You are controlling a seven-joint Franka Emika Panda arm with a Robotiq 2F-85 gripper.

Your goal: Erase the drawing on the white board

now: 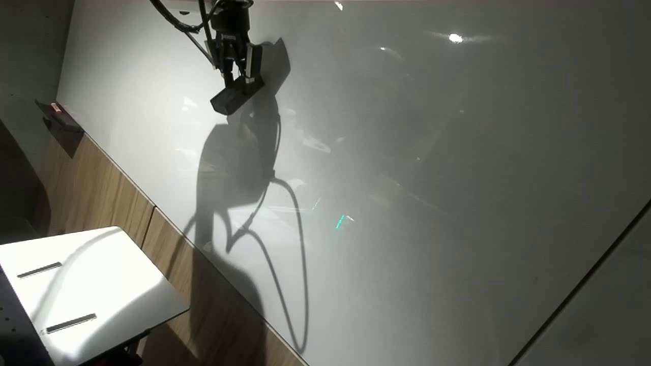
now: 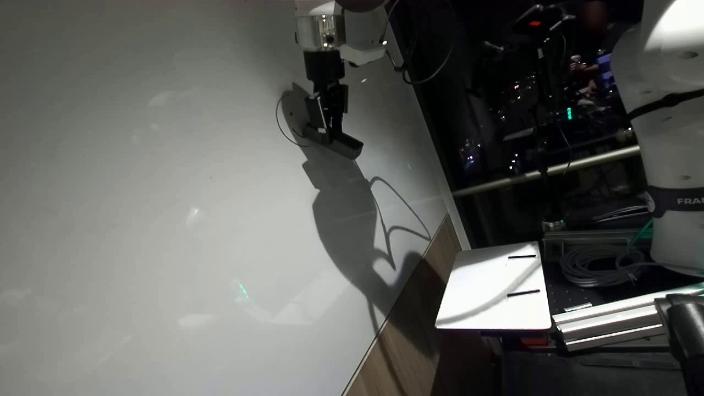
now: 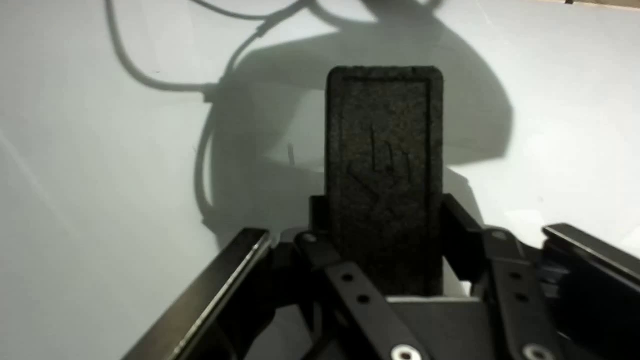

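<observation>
Currently, your claw clamps the eraser in front of the board; whether these touch cannot be confirmed.

A: Walls, furniture?
B: In both exterior views, wood-grain panelling; near it, white desk, brightly lit, two narrow dark strips on top.
A: Further back?
B: Grey wall in an exterior view, dim. In an exterior view, pale rail slanting across near-black background, small coloured lights scattered above.
</observation>
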